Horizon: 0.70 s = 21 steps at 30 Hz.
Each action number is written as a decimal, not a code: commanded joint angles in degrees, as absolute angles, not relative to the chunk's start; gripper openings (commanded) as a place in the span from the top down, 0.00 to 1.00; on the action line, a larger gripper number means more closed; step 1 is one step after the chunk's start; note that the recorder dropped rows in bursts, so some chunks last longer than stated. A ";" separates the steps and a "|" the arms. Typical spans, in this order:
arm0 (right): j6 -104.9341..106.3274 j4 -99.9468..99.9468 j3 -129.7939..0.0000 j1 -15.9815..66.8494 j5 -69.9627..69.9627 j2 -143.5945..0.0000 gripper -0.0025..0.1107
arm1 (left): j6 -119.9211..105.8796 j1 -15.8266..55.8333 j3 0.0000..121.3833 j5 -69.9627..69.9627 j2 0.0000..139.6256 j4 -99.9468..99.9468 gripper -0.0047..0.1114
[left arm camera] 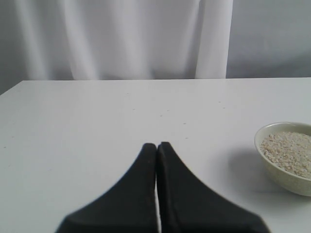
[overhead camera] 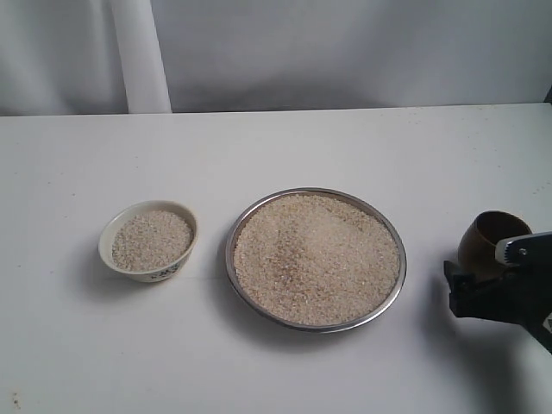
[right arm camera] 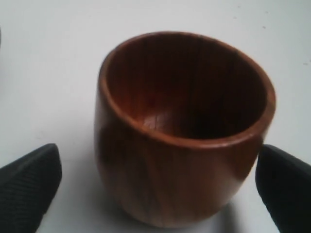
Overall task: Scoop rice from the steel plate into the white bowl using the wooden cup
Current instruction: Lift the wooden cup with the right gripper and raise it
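Note:
The steel plate (overhead camera: 402, 259) lies mid-table, heaped with rice (overhead camera: 316, 257). To its left stands the white bowl (overhead camera: 155, 274), with rice (overhead camera: 151, 239) inside; the left wrist view shows this bowl (left arm camera: 282, 179) off to one side. The wooden cup (overhead camera: 492, 241) is right of the plate, and its inside looks empty in the right wrist view (right arm camera: 180, 141). My right gripper (overhead camera: 487, 269) (right arm camera: 158, 165) is open, one finger on each side of the cup, with a gap showing at one side. My left gripper (left arm camera: 156, 144) is shut on nothing above bare table and does not appear in the exterior view.
A white table (overhead camera: 276, 147) carries everything, with a pale curtain (overhead camera: 345, 52) behind its far edge. Bare table lies between bowl and plate, and between plate and cup.

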State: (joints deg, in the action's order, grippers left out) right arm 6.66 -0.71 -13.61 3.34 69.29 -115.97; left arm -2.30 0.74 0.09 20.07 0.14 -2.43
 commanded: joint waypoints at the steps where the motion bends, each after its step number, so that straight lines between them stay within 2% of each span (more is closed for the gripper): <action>1: 6.63 -1.49 -14.80 3.43 69.96 -117.78 0.05 | -2.08 0.89 0.00 19.74 0.00 -2.40 0.96; 21: 4.32 0.63 -18.40 3.43 69.96 -121.74 0.05 | -2.08 0.89 0.00 19.74 0.00 -2.40 0.96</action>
